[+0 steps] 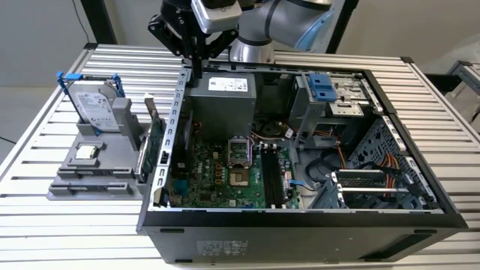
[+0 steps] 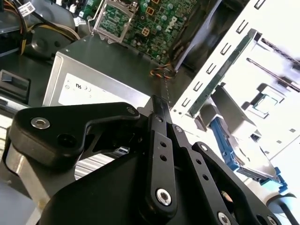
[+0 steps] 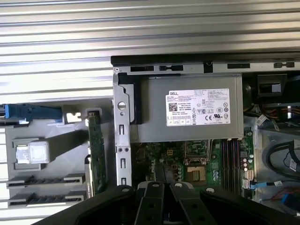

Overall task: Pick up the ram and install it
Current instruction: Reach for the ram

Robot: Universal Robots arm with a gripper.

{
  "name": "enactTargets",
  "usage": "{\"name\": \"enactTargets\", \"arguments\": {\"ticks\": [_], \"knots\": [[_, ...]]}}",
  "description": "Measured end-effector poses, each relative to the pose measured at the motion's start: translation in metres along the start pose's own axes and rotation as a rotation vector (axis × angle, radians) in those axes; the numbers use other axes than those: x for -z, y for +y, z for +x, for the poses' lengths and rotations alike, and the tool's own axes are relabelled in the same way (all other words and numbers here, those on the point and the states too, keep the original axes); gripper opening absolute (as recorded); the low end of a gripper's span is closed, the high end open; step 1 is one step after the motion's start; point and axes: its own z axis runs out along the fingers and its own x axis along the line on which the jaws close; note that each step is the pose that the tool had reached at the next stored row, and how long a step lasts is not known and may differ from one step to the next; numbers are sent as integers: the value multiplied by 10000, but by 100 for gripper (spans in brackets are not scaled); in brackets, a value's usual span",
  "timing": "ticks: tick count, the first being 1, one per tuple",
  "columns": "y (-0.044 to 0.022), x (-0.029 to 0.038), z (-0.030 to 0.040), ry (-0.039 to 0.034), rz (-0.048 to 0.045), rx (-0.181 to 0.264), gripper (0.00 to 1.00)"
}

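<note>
The hand [image 1: 197, 67] hovers closed and empty over the computer case's [image 1: 300, 222] rear wall. The ram [image 1: 159, 143] seems to stand on edge in the grey holder [image 1: 90, 185]. A good grasp needs fingers opened wide, squarely straddling its flat faces.

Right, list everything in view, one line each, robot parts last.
table: one, silver slatted.
computer case: one, black, open, on table.
motherboard: one, green, inside case.
power supply: one, grey, inside case.
holder: one, grey, exterior view's left of case.
hard drive: one, grey, blue frame, upright in holder.
green card: one, metal bracket, upright in holder.
arm: one, silver and blue, beyond case.
tool: one, black, shut, above case's far wall.
</note>
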Motion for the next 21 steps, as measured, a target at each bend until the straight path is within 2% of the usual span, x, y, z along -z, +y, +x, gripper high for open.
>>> {"name": "enactTargets", "arguments": {"ticks": [21], "knots": [[-21,7,295,2,0,-1,0]]}}
